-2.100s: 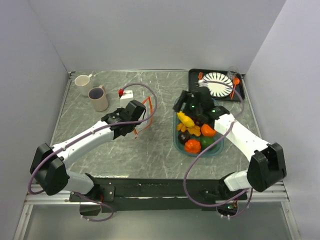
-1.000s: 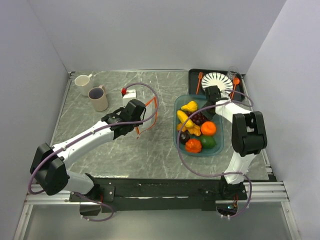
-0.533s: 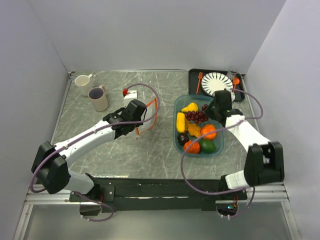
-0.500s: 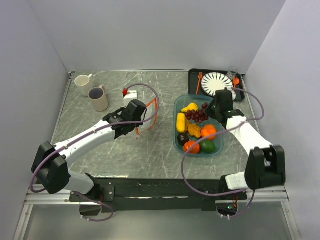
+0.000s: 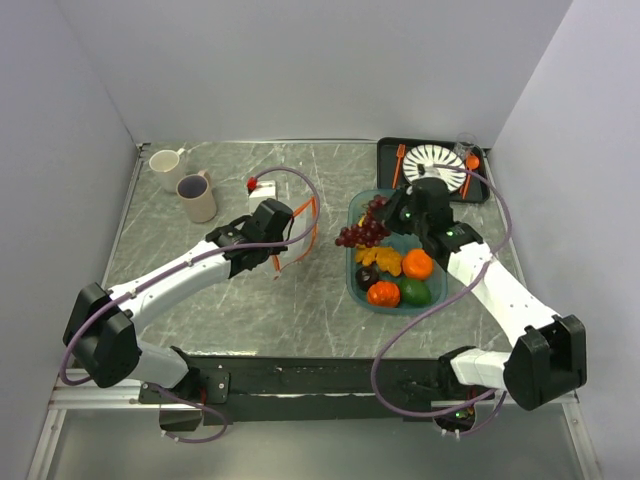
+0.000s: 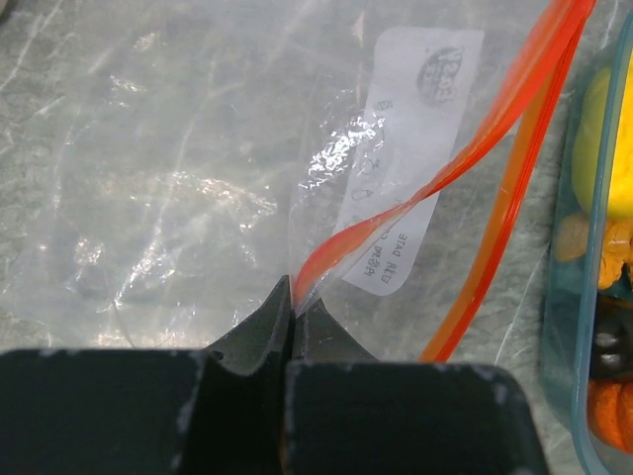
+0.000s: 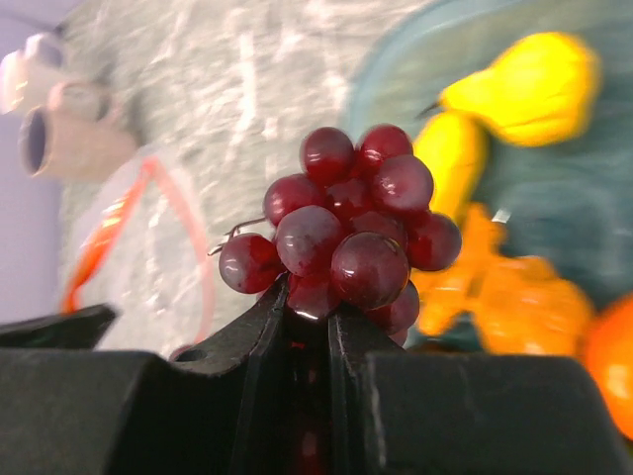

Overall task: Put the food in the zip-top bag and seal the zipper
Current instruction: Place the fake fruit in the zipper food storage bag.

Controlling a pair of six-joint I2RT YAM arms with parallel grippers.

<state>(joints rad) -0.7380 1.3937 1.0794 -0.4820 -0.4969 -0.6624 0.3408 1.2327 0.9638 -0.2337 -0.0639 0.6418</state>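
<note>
The clear zip-top bag (image 5: pixel 292 235) lies left of centre, its orange-red zipper (image 5: pixel 308 222) curving upward. My left gripper (image 5: pixel 283 236) is shut on the zipper edge (image 6: pixel 475 148) and holds that lip up off the bag (image 6: pixel 178 178). My right gripper (image 5: pixel 384 222) is shut on a bunch of dark purple grapes (image 5: pixel 361 233), hanging over the left rim of the teal tray (image 5: pixel 398 310). In the right wrist view the grapes (image 7: pixel 346 233) stick out past the right gripper (image 7: pixel 309 317). Orange (image 5: pixel 417 264), red-orange (image 5: pixel 384 293) and green (image 5: pixel 415 292) food stays in the tray.
Two cups (image 5: pixel 197 197) (image 5: pixel 165 162) stand at the back left. A small white camera (image 5: pixel 257 186) sits on my left gripper. A black tray with a striped plate (image 5: pixel 432 165), orange fork (image 5: pixel 400 155) and spoon (image 5: pixel 470 165) is at the back right.
My right gripper has lifted the grapes out of the tray and carried them left, toward the bag. The left gripper has kept its hold on the zipper edge.
</note>
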